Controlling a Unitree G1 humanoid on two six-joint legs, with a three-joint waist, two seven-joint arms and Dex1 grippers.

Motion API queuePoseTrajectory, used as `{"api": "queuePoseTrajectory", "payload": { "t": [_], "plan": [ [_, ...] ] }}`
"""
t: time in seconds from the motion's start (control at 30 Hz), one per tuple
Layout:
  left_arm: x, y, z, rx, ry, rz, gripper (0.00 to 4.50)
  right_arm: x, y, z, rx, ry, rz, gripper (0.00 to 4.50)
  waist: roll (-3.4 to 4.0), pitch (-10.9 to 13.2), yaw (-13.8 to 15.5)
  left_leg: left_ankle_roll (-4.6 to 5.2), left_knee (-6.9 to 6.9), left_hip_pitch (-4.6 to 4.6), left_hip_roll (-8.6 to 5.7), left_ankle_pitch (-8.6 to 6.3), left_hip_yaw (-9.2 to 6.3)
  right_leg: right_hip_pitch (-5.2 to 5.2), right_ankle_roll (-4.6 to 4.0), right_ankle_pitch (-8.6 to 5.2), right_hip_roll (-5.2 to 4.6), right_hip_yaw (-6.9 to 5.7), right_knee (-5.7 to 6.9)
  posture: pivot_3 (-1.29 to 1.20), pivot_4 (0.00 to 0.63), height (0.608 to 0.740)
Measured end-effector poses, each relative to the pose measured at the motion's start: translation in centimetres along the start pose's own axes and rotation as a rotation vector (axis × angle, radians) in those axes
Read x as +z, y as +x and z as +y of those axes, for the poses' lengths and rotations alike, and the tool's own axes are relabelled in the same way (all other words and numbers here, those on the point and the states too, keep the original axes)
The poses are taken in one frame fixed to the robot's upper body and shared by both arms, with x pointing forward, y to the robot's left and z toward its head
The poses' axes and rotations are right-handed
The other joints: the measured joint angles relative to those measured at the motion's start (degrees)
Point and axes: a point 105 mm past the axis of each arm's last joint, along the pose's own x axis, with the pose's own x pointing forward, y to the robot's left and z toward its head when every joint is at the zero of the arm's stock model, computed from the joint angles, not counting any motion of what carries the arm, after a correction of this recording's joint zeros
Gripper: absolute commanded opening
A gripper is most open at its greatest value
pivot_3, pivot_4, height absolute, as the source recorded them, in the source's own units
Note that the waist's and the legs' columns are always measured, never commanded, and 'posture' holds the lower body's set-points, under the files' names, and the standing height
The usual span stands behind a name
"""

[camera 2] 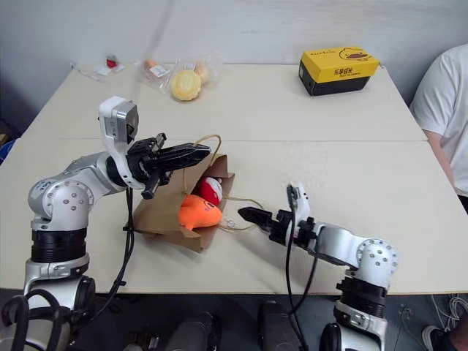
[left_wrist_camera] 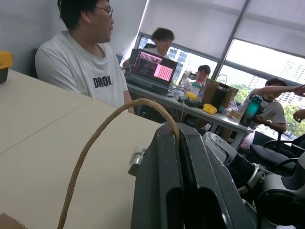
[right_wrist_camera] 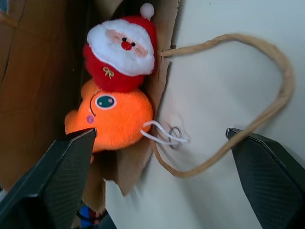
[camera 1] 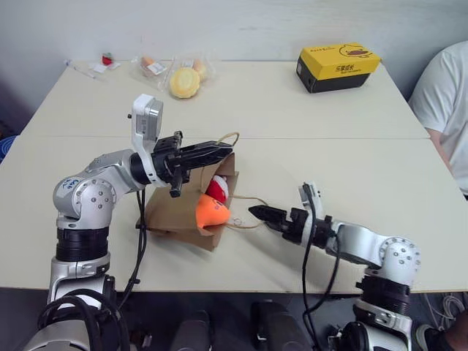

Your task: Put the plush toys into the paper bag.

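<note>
just ahead of the open, empty right tool (camera 1: 257,213), both plush toys (camera 1: 213,203) sit at the paper bag (camera 1: 175,212) mouth; left tool (camera 1: 223,151) pinches a handle (camera 1: 228,136); next, close the right tool on the other handle.

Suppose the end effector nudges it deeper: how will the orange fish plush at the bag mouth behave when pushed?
The orange fish plush looks soft and fuzzy, so it would probably squash and slide rather than roll. Its white cord loop trails over the paper bag edge and might snag.

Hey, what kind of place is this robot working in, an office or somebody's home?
Most likely a shared office or lab. People sit at a desk with an open laptop beside large windows showing city buildings, and the robot works at a plain pale table.
</note>
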Motion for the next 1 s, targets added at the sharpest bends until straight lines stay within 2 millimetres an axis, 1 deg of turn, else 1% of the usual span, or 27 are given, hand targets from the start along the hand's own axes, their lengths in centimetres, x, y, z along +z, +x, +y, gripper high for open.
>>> {"api": "queuePoseTrajectory", "payload": {
  "t": [0.1, 0.2, 0.3, 0.33, 0.47, 0.6, 0.73, 0.77, 0.8, 0.87, 0.9, 0.97, 1.0],
  "plan": [
    [0.1, 0.0, 0.0, 0.004, 0.003, -0.001, 0.00, -0.3, 0.3, -0.2, -0.028, 0.030, 0.013, 2.50, 0.00, 0.0, 0.1, 0.03, -0.01, -0.08, 0.00, -0.01, 0.00, -0.01, 0.00, 0.00, -0.01, -0.01, -0.09, 0.00, 0.150, 0.740],
    [0.1, 0.0, 0.0, 0.006, 0.005, -0.002, 0.00, -0.1, 0.2, 0.0, -0.027, 0.031, 0.011, 1.47, 0.00, 0.0, 0.4, 0.07, 0.00, -0.11, 0.00, -0.03, 0.01, 0.00, 0.00, 0.00, -0.01, -0.01, -0.16, 0.00, 0.150, 0.740],
    [0.1, 0.0, 0.0, 0.006, 0.007, -0.004, 0.00, 0.8, 0.0, 0.2, -0.013, 0.020, -0.024, 0.27, 0.00, 0.0, 0.7, 0.08, 0.00, -0.12, 0.00, -0.03, 0.01, 0.00, 0.00, 0.00, -0.01, -0.03, -0.18, 0.00, 0.150, 0.740],
    [0.1, 0.0, 0.0, 0.006, 0.008, -0.004, 0.00, 1.2, -0.1, 0.4, -0.005, 0.015, -0.038, 0.02, 0.00, 0.0, 0.7, 0.08, 0.00, -0.12, -0.01, -0.03, 0.01, 0.00, 0.01, 0.00, -0.01, -0.02, -0.18, 0.00, 0.150, 0.740],
    [0.2, 0.2, 0.0, -0.001, 0.012, -0.013, 0.00, 3.1, -1.3, 1.1, 0.031, -0.039, -0.124, 0.02, 0.00, 0.0, 0.9, 0.10, -0.02, -0.16, 0.00, -0.04, 0.00, 0.00, 0.01, 0.00, 0.00, -0.05, -0.22, 0.00, 0.150, 0.740],
    [0.2, 0.3, 0.0, -0.007, 0.022, -0.033, 0.00, 5.1, -3.6, 2.3, 0.084, -0.121, -0.227, 0.02, 0.01, 0.0, 0.9, 0.12, -0.02, -0.20, -0.01, -0.06, 0.00, 0.00, 0.01, 0.01, 0.00, -0.05, -0.27, 0.00, 0.150, 0.740],
    [0.5, 0.9, 0.5, -0.002, 0.057, -0.093, 0.00, 8.6, -8.2, 4.3, 0.108, -0.280, -0.362, 0.02, 0.04, 0.0, 1.4, 0.17, 0.03, -0.24, -0.02, -0.06, 0.00, 0.04, 0.08, 0.04, -0.01, -0.07, -0.34, 0.00, 0.150, 0.740],
    [0.7, 1.0, 0.9, 0.010, 0.068, -0.114, 0.00, 9.4, -9.1, 5.1, 0.115, -0.317, -0.382, 0.02, 0.04, 0.0, 1.4, 0.19, 0.04, -0.24, -0.02, -0.05, 0.01, 0.04, 0.09, 0.05, -0.01, -0.07, -0.34, 0.00, 0.150, 0.740],
    [0.8, 1.2, 1.2, 0.023, 0.083, -0.136, 0.00, 10.4, -10.0, 6.4, 0.139, -0.370, -0.408, 0.02, 0.03, 0.0, 1.5, 0.20, 0.04, -0.24, -0.02, -0.04, 0.01, 0.04, 0.09, 0.05, 0.00, -0.08, -0.34, 0.00, 0.150, 0.740],
    [1.3, 1.9, 1.8, 0.038, 0.109, -0.178, 0.00, 11.9, -11.2, 8.9, 0.182, -0.453, -0.450, 0.02, 0.04, 0.1, 1.4, 0.21, 0.04, -0.23, -0.01, -0.03, 0.04, 0.04, 0.10, 0.05, 0.03, -0.05, -0.34, 0.00, 0.150, 0.740],
    [1.8, 2.2, 2.0, 0.056, 0.134, -0.216, 0.00, 12.5, -11.8, 10.6, 0.221, -0.503, -0.464, 0.02, 0.04, 0.1, 1.3, 0.21, 0.03, -0.22, 0.00, -0.03, 0.05, 0.02, 0.10, 0.05, 0.05, -0.05, -0.32, 0.00, 0.150, 0.740],
    [2.7, 2.6, 2.6, 0.091, 0.162, -0.277, 0.00, 13.4, -12.2, 13.2, 0.292, -0.543, -0.486, 0.02, 0.03, 0.1, 1.0, 0.20, 0.00, -0.22, 0.03, -0.02, 0.03, 0.03, 0.10, 0.05, 0.07, -0.08, -0.34, 0.00, 0.150, 0.740],
    [3.0, 2.4, 2.8, 0.112, 0.175, -0.300, 0.00, 13.5, -12.2, 13.9, 0.311, -0.553, -0.487, 0.02, 0.03, 0.1, 0.9, 0.20, -0.01, -0.22, 0.04, -0.02, 0.05, 0.02, 0.10, 0.05, 0.07, -0.06, -0.34, 0.00, 0.150, 0.740]
  ]
}}
